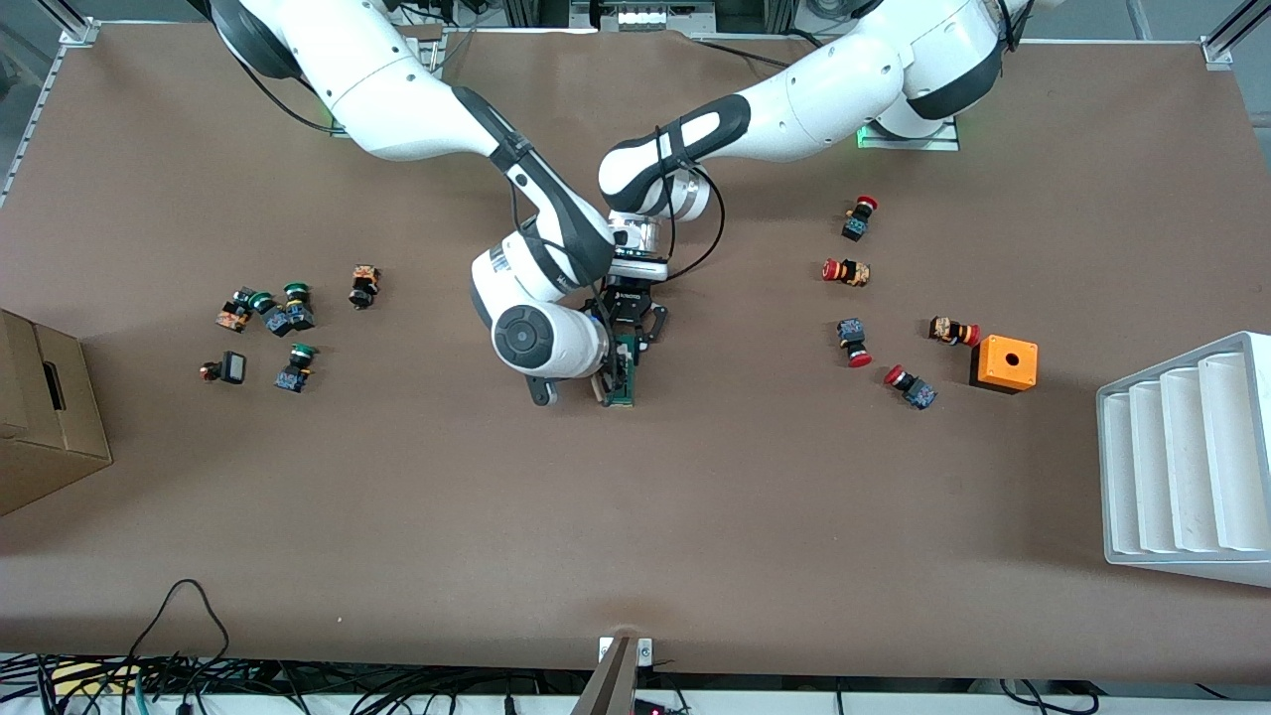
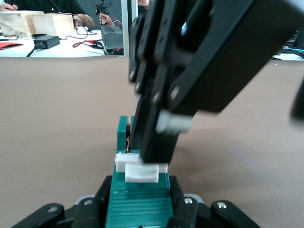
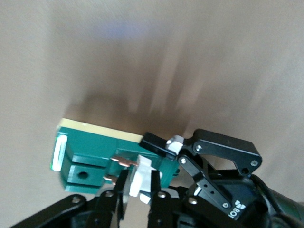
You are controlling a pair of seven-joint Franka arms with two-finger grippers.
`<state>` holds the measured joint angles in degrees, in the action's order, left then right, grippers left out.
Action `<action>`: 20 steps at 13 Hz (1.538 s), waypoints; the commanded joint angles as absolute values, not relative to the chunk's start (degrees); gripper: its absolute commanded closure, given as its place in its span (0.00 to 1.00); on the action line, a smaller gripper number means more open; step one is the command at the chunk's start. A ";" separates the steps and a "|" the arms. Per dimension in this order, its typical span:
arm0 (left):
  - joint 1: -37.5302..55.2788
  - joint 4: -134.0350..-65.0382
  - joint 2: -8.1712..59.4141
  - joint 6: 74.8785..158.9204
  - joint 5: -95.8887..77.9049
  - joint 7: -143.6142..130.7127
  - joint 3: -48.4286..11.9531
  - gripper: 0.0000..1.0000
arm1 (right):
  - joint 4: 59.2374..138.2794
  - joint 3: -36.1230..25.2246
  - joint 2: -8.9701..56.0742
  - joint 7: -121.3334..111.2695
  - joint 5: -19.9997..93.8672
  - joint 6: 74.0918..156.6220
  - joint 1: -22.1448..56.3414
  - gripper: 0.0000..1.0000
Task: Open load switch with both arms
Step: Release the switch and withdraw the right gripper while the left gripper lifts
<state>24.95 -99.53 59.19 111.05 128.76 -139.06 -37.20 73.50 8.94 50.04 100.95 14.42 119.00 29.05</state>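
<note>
Both arms meet over the middle of the tabletop (image 1: 635,516), grippers touching the same part.

Load switch (image 1: 623,372) lies there, roughly midway between the two button clusters. Its long axis runs toward the front camera, one end under the left gripper, the other end lower in the front view.

Left gripper (image 1: 629,333) comes down from the bases' side and is clamped on the green body at the end farther from the front camera. In the left wrist view its fingers (image 2: 183,209) press both flanks of the body (image 2: 137,204).

Right gripper (image 1: 608,369) comes in from the right arm's side, crosswise to the long axis. In the right wrist view its fingers (image 3: 156,190) straddle the white tab (image 3: 141,179), close around it. Can't tell whether they pinch it or stand just off it.

White tab sits on the top face, just past the left gripper's hold, with the copper contact (image 3: 124,162) beside it.

My read: the left holds the body and the right works the tab. The tab must move along or away from the body's axis, so the pull direction relative to that axis is what matters.
</note>
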 commanded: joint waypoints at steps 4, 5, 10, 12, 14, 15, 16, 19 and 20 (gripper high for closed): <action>23.73 -98.96 60.82 111.62 129.90 -139.57 -37.70 0.55 | 74.62 9.49 39.57 90.23 12.57 110.59 21.99 0.01; 23.56 -98.96 60.82 111.62 129.82 -139.57 -38.49 0.30 | 74.88 9.49 37.64 84.43 12.48 108.65 20.06 0.01; 22.42 -98.96 59.94 111.53 129.12 -138.52 -41.30 0.00 | 85.22 9.40 23.15 48.23 10.21 100.90 10.13 0.01; 21.71 -98.96 59.33 111.27 126.41 -135.98 -43.67 0.00 | 90.33 9.40 17.43 36.71 7.31 100.29 7.04 0.01; 20.57 -98.79 57.67 111.09 121.23 -131.50 -47.01 0.00 | 90.44 8.97 14.43 25.29 4.50 96.09 4.49 0.01; 19.87 -99.05 56.70 111.09 119.64 -130.61 -48.15 0.00 | 90.61 8.09 13.02 19.74 3.53 95.46 3.87 0.01; 19.25 -99.14 56.34 111.09 119.27 -130.34 -49.21 0.00 | 90.70 6.61 11.88 15.08 3.34 95.01 3.78 0.01; 16.80 -99.14 54.77 110.92 115.33 -125.09 -52.81 0.00 | 92.97 0.02 6.79 1.01 3.25 93.52 3.78 0.01; 15.83 -99.05 53.62 110.92 112.09 -122.20 -54.13 0.00 | 94.73 -1.91 4.77 -2.17 3.16 93.95 3.78 0.01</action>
<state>18.02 -98.40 56.33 110.79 116.78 -127.42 -51.91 89.77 0.61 9.86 4.06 3.90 93.34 3.90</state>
